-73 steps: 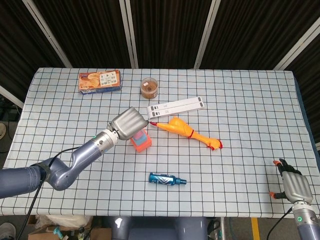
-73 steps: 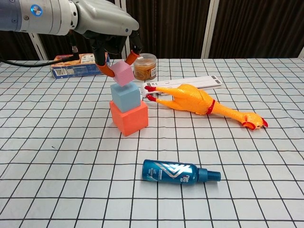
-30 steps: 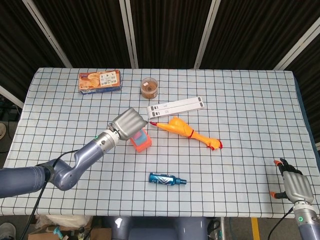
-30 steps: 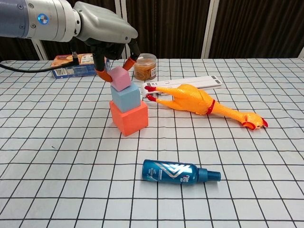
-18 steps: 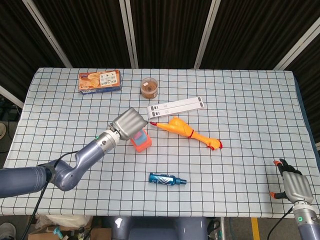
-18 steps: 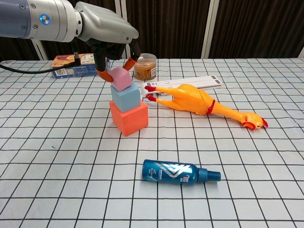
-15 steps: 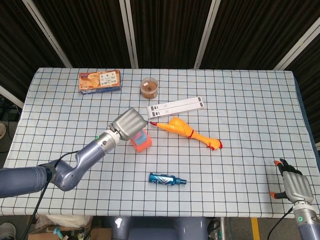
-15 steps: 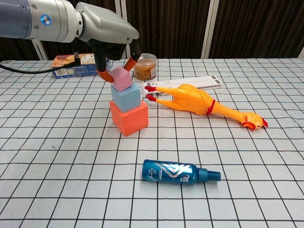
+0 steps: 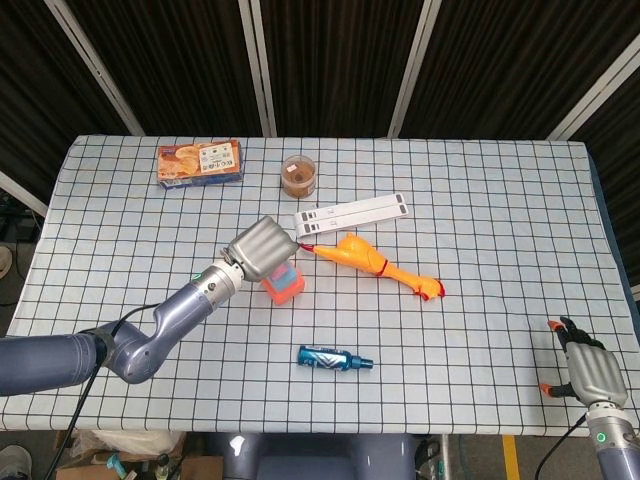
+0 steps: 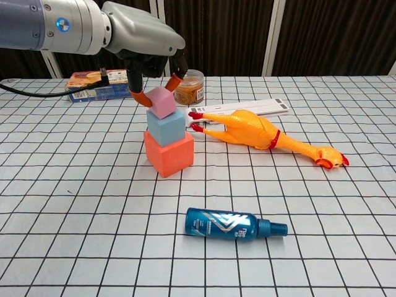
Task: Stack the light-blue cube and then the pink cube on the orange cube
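In the chest view the orange cube (image 10: 168,154) sits on the table with the light-blue cube (image 10: 166,128) on top of it. The pink cube (image 10: 162,102) rests on the light-blue one, turned slightly askew. My left hand (image 10: 145,43) hangs over the stack and pinches the pink cube between its orange fingertips (image 10: 140,96). In the head view the left hand (image 9: 262,249) covers a small part of the stack, leaving part of the orange cube (image 9: 286,287) showing. My right hand (image 9: 586,372) is over the table's near right corner, holding nothing, fingers apart.
A rubber chicken (image 10: 260,132) lies right of the stack. A blue spray bottle (image 10: 234,224) lies in front. Behind are a jar (image 10: 189,88), a white flat bar (image 10: 250,108) and a snack box (image 10: 93,83).
The pink cube came down from a tilted hold in the air onto the light-blue cube. In the last half second my left hand and the pink cube shifted slightly right. The right hand stayed still.
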Controlling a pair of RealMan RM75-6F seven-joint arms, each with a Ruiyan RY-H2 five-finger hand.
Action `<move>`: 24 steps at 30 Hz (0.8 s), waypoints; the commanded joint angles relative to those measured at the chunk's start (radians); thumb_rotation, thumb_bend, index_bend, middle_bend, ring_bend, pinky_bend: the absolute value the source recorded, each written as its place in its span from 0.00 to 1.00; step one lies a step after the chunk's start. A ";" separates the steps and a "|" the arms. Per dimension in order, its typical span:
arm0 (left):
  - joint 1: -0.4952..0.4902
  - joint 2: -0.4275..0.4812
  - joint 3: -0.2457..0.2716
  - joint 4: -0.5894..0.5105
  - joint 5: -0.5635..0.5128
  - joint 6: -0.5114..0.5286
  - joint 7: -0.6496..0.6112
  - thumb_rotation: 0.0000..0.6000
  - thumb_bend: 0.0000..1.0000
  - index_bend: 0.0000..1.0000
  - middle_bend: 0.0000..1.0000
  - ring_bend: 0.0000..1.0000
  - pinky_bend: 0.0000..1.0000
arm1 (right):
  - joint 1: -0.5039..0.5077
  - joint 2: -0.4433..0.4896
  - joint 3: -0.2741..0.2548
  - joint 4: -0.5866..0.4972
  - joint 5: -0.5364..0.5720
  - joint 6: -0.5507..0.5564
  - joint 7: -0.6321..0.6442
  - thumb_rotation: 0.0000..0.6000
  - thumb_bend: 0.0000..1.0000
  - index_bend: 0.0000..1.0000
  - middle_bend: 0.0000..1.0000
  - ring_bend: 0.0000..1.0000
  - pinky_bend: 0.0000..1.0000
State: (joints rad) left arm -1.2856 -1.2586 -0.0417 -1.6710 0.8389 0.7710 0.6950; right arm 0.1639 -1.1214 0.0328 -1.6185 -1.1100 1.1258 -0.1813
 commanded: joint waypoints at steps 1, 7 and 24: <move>-0.002 0.004 -0.001 -0.005 -0.003 0.003 0.003 1.00 0.33 0.58 0.95 0.82 0.96 | 0.001 -0.001 0.000 0.001 0.001 -0.002 -0.001 1.00 0.10 0.15 0.08 0.16 0.22; -0.003 0.010 -0.002 -0.015 -0.009 0.011 0.008 1.00 0.33 0.59 0.95 0.82 0.96 | 0.000 0.000 0.001 0.001 0.001 0.001 0.001 1.00 0.10 0.14 0.08 0.16 0.22; -0.014 0.001 0.010 -0.020 -0.049 0.015 0.031 1.00 0.33 0.58 0.95 0.82 0.96 | 0.000 0.003 -0.001 -0.001 -0.003 0.001 0.005 1.00 0.10 0.15 0.08 0.16 0.22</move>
State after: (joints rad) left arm -1.2997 -1.2571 -0.0319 -1.6913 0.7902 0.7856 0.7258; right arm 0.1639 -1.1188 0.0324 -1.6198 -1.1132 1.1270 -0.1767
